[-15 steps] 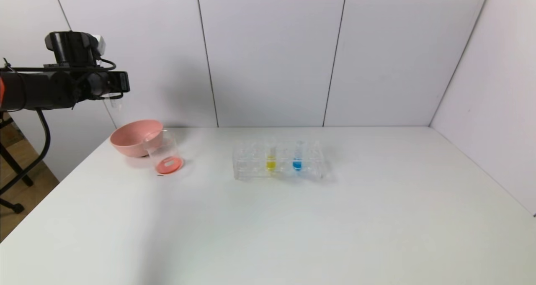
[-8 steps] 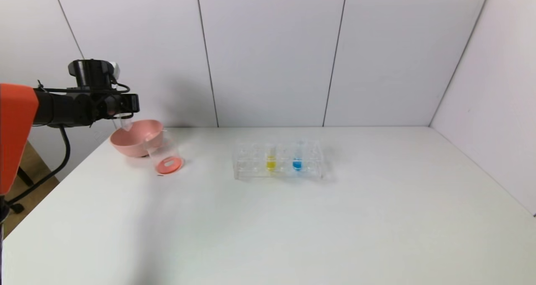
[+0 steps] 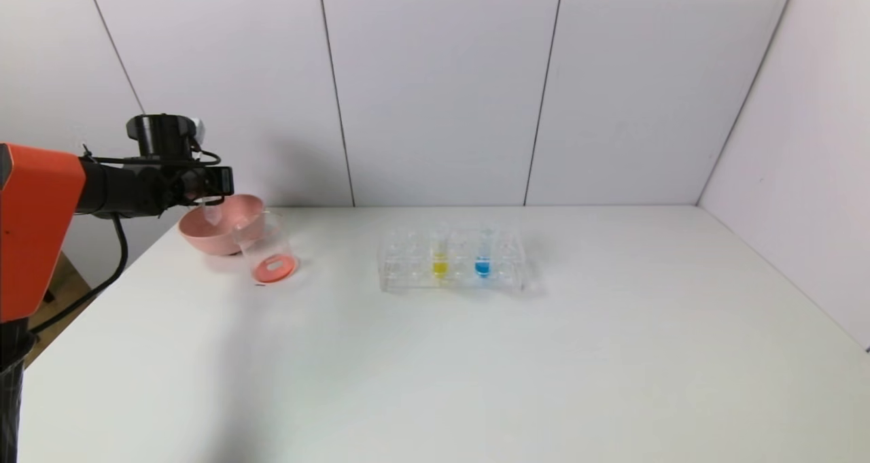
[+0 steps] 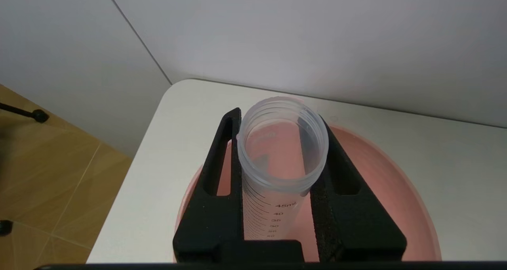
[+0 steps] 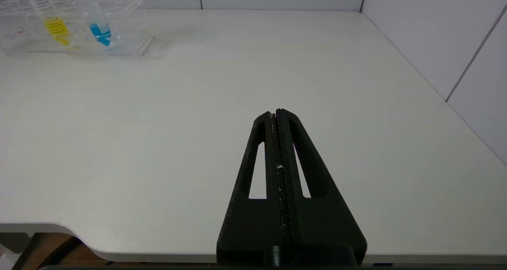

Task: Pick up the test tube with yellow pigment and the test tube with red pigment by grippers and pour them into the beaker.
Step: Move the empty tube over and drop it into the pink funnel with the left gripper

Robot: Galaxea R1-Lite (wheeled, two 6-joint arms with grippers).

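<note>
Now left hand (image 4: 279, 117) grips empty tube (image 4: 277, 171) over pink bowl (image 3: 231, 235); right hand (image 5: 276, 112) closed nr table (image 5: 158, 123) edge.

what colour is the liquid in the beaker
Red-orange, pooled at the bottom of the beaker; it shows best in the head view.

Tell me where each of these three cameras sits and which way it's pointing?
Head view: high on the robot, facing forward and down at the table; shows the left arm.
Left wrist view: behind the left end effector, which grips an empty test tube above the pink bowl.
Right wrist view: behind the shut right end effector, low over the table.
Shared: the rack appears in head and right wrist views.
</note>
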